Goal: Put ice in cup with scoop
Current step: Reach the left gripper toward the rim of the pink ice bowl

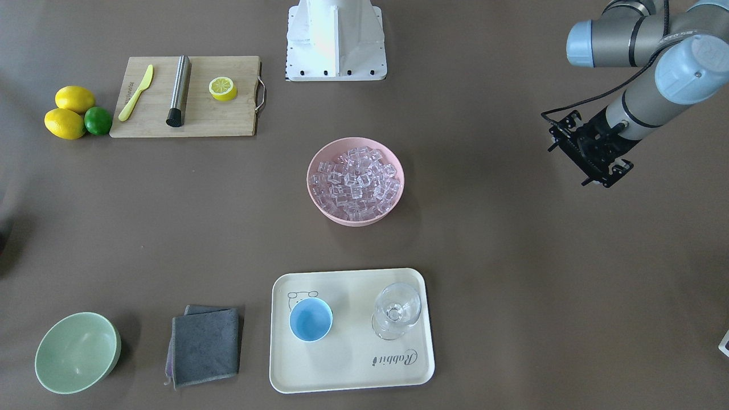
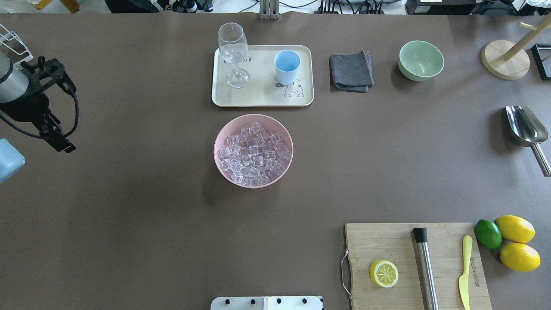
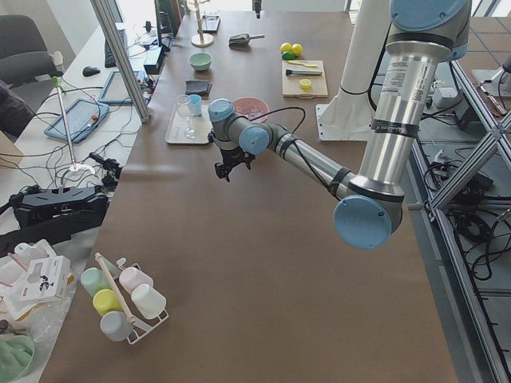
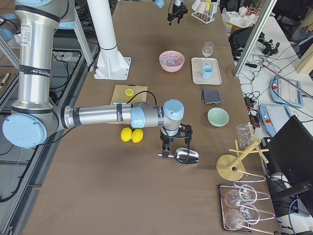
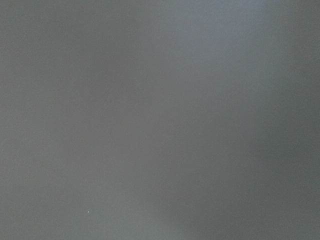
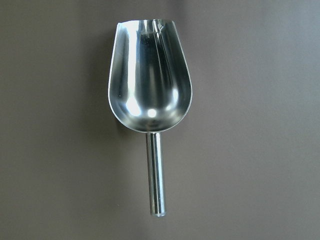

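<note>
At the far left the left gripper (image 3: 225, 171) hangs over bare table, well apart from all the things, and I cannot tell if its fingers are spread or pressed together. Toward the middle the cup (image 2: 286, 66) stands upright on the cream tray (image 2: 258, 97), and the ice (image 2: 253, 155) fills the pink bowl (image 2: 219, 161) near the tray. At the far right the scoop (image 2: 526, 127) lies on the table, trough up, with the right gripper (image 4: 168, 151) over it, and how its fingers stand I also cannot tell.
</note>
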Robot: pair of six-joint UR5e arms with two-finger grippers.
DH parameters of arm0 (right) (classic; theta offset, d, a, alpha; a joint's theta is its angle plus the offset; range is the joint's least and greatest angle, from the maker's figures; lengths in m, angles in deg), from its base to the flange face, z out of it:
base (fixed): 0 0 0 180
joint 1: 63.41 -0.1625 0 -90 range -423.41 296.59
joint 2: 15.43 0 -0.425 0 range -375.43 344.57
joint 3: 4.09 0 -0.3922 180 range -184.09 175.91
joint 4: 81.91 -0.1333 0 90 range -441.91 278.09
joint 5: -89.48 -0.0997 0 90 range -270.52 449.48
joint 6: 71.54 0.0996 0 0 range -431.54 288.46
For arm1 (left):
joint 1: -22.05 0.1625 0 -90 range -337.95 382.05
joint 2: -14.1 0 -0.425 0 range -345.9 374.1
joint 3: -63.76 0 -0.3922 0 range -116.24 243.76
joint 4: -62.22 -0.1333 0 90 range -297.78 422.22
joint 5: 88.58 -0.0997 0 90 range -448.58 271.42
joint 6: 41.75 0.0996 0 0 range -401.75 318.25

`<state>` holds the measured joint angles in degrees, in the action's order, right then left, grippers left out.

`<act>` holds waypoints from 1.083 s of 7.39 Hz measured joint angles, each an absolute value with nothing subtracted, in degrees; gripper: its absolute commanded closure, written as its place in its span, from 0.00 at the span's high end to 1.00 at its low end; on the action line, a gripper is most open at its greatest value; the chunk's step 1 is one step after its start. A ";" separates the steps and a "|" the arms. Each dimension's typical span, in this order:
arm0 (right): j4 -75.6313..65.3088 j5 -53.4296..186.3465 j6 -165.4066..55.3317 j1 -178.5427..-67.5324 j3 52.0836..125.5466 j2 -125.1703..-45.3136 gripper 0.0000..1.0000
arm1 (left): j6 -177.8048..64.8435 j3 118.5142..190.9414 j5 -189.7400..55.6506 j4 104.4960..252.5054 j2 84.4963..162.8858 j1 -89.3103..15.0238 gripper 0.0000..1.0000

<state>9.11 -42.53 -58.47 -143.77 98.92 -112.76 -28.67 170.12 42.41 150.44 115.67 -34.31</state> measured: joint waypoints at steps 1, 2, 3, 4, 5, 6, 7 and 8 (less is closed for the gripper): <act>4.72 -42.56 -56.96 -142.68 96.64 -112.94 0.98 | -28.69 170.02 42.37 155.23 115.84 -32.20 0.99; 0.59 -42.43 -54.07 -141.49 95.11 -113.56 0.98 | -28.97 169.63 42.19 160.91 115.91 -29.56 0.99; -1.76 -42.04 -51.98 -140.28 94.39 -114.00 0.98 | -29.11 169.05 42.00 164.62 116.39 -27.26 0.99; -2.96 -41.20 -50.83 -138.85 93.82 -114.22 0.97 | -29.16 167.46 41.82 167.91 117.91 -25.29 0.99; -3.36 -40.55 -50.49 -137.82 93.49 -114.26 0.95 | -29.18 165.43 41.42 172.30 118.69 -24.11 0.99; -3.84 -39.93 -50.36 -136.75 92.94 -114.17 0.95 | -29.23 164.21 40.63 176.37 118.94 -23.04 0.99; -4.79 -39.48 -50.34 -135.86 92.21 -114.09 0.93 | -29.30 163.59 39.92 178.51 119.11 -22.32 0.99; -6.45 -39.26 -50.28 -135.25 90.90 -114.01 0.92 | -29.57 163.27 39.51 179.41 119.77 -21.36 0.99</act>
